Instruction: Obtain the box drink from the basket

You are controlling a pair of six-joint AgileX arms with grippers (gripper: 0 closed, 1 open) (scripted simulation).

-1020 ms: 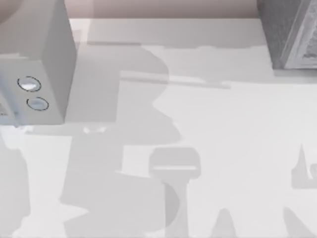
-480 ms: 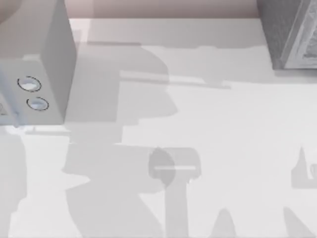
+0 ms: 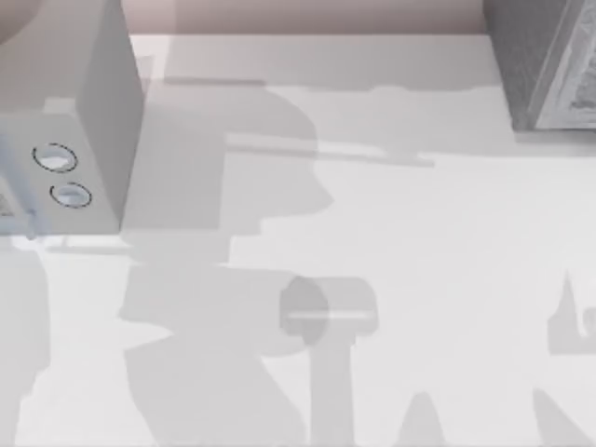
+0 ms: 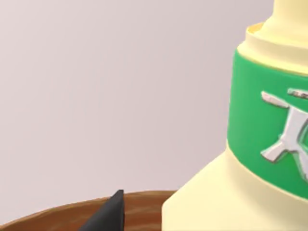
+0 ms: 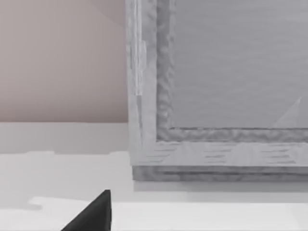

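Top view first: against a second ago, the broad arm shadows over the table [image 3: 438,233] had reshaped from 7 o'clock toward centre, with only a small shift over the last half second. Nothing standing on the table had moved. I judged an arm was travelling overhead and settling, so this was still approach, with no grab yet. Counted there: one grey appliance [image 3: 88,102] at 9 to 10 o'clock, two round knobs on it [image 3: 54,158] and [image 3: 71,196], and one grey textured cabinet [image 3: 535,65] at 1 to 2 o'clock. Left wrist view: one pale yellow container with a green band, which I took for the box drink [image 4: 250,144], was very close to the camera. It stood upright just beside one brown wooden basket [image 4: 62,216] rim, and I judged it was still inside the basket, not lifted. One dark tip of the left gripper [image 4: 108,216] sat near the rim, short of the drink and not touching it. I could not tell whether that claw was released or clenched. Right wrist view: one dark tip of the right gripper [image 5: 94,214] hung over bare table, facing the same grey cabinet, well apart from the basket, so I judged that arm idle. I could not tell its claw state either.
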